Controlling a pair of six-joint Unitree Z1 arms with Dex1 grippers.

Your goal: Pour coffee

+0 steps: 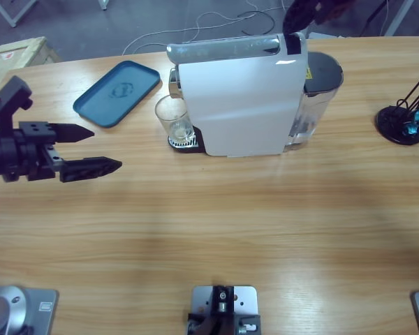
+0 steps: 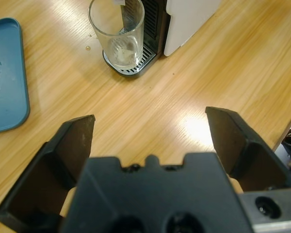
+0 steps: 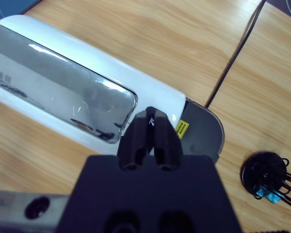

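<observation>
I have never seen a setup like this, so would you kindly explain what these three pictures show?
Two robot arms work at a wooden table. One picture looks down from above; the other two come from cameras on each arm's wrist. The left gripper hovers over the table with its jaws open, holding nothing, facing a clear glass that stands on the drip tray of a white coffee machine. The right gripper, jaws shut, sits at the machine's top rear end. A blue tray and a black stand also lie on the table.
</observation>
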